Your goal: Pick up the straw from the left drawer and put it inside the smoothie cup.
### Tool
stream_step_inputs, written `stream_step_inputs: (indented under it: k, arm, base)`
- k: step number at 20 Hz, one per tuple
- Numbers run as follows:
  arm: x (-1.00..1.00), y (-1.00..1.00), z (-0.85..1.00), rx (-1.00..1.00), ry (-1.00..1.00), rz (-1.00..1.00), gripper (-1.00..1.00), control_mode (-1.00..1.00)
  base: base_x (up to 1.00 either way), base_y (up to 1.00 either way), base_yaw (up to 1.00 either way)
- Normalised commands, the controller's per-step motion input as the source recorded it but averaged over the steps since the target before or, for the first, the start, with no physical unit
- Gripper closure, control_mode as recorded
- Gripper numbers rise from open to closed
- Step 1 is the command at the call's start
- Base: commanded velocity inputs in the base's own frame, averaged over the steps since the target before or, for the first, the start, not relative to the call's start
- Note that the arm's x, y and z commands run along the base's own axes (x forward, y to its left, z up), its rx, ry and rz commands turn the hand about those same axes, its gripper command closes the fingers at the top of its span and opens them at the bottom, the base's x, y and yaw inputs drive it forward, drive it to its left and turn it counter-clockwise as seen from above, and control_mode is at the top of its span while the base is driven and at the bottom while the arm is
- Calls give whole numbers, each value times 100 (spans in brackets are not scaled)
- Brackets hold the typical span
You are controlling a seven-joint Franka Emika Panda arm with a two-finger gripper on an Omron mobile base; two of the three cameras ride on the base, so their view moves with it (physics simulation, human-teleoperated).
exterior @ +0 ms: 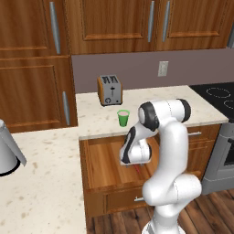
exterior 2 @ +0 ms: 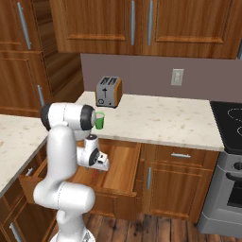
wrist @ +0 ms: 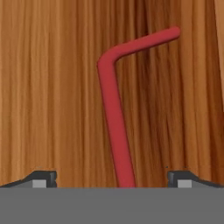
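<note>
The straw (wrist: 113, 109) is red and bent near one end. It lies flat on the wood-grain bottom of the open left drawer (wrist: 52, 87). My gripper (wrist: 111, 177) hangs low over the straw, open, with a dark fingertip (wrist: 43, 177) on each side of the long part and nothing held. From the base, the hand reaches down into the drawer (exterior: 103, 164) (exterior 2: 120, 163), and a bit of the red straw (exterior: 137, 169) (exterior 2: 95, 173) shows under it. The green smoothie cup (exterior: 123, 117) (exterior 2: 99, 120) stands upright on the counter just behind the drawer.
A toaster (exterior: 110, 89) (exterior 2: 108, 91) stands at the back of the speckled counter (exterior: 183, 114) (exterior 2: 160, 120). A black stove (exterior: 219, 93) (exterior 2: 231, 118) is to the right. A grey vessel (exterior: 7, 151) sits on the near left counter. Wall cabinets hang above.
</note>
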Motion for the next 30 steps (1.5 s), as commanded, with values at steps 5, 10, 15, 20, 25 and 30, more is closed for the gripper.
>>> stream_step_inputs:
  k: [5,10,15,20,25,30]
  arm:
    - [19,0,-26,0,-5,0,-100,-100]
    - [5,0,-35,0,-8,0,100,-100]
    - [-3,0,-48,0,-12,1,100,-100]
    - [-11,0,-47,0,-9,3,100,-100]
    - [-2,0,-39,0,-3,3,100,-100]
    - [0,0,-3,0,0,0,100,-100]
  base:
    - [0,0,0]
    - [0,0,0]
    - [0,0,0]
    - [0,0,0]
    - [0,0,0]
    - [0,0,0]
